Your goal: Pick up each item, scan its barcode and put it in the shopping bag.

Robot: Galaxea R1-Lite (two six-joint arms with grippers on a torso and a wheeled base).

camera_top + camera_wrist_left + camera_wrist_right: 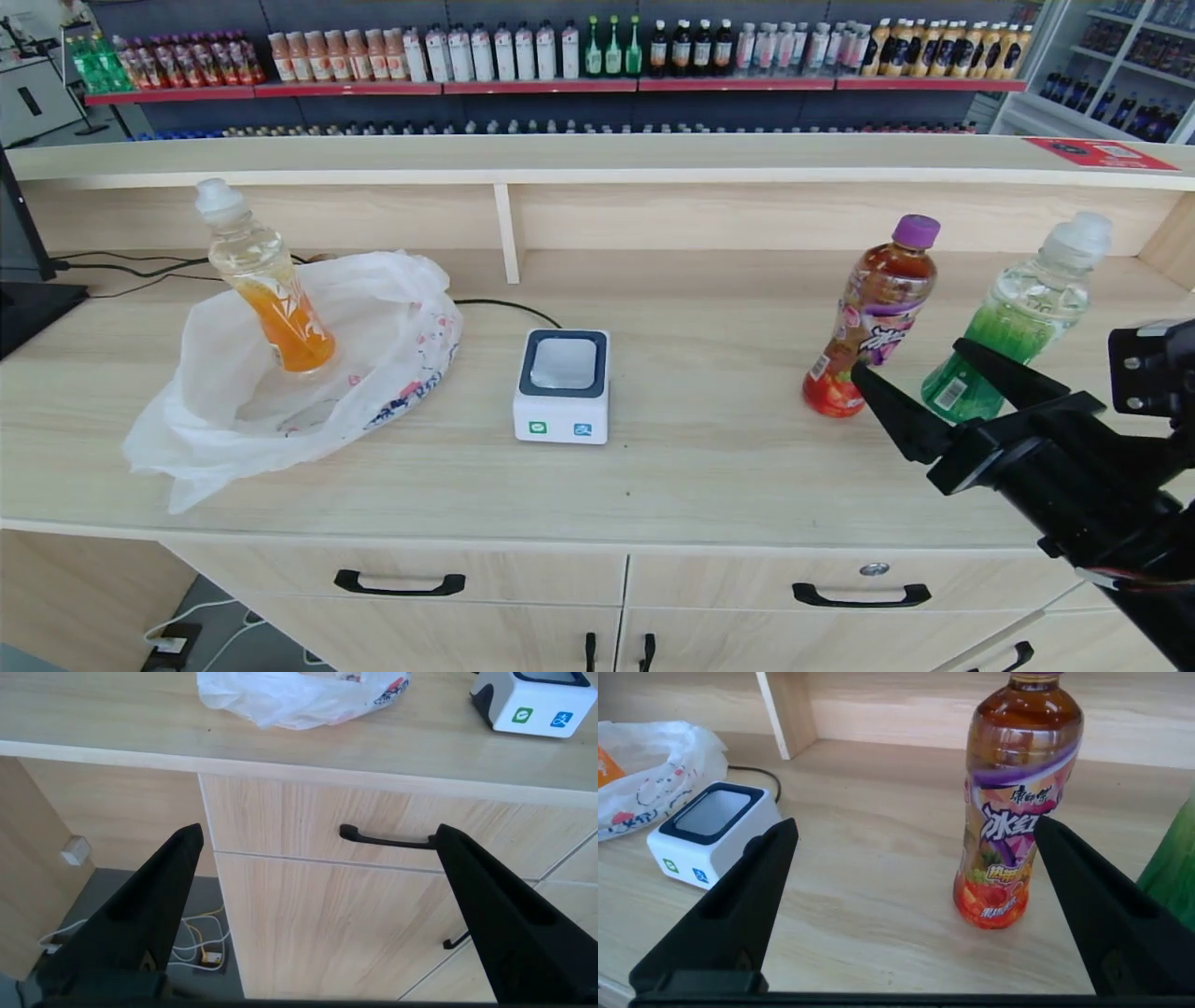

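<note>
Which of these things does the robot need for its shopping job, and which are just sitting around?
For the job: purple-capped bottle, green bottle, orange bottle standing in the shopping bag, scanner.

Just sitting around: black cable, shelf drinks behind the counter, drawer handle, red mat.

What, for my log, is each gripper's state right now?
Left gripper: open, holding nothing.
Right gripper: open, holding nothing, facing the purple-capped bottle.

Head overlooks counter; both wrist views share the scanner.
</note>
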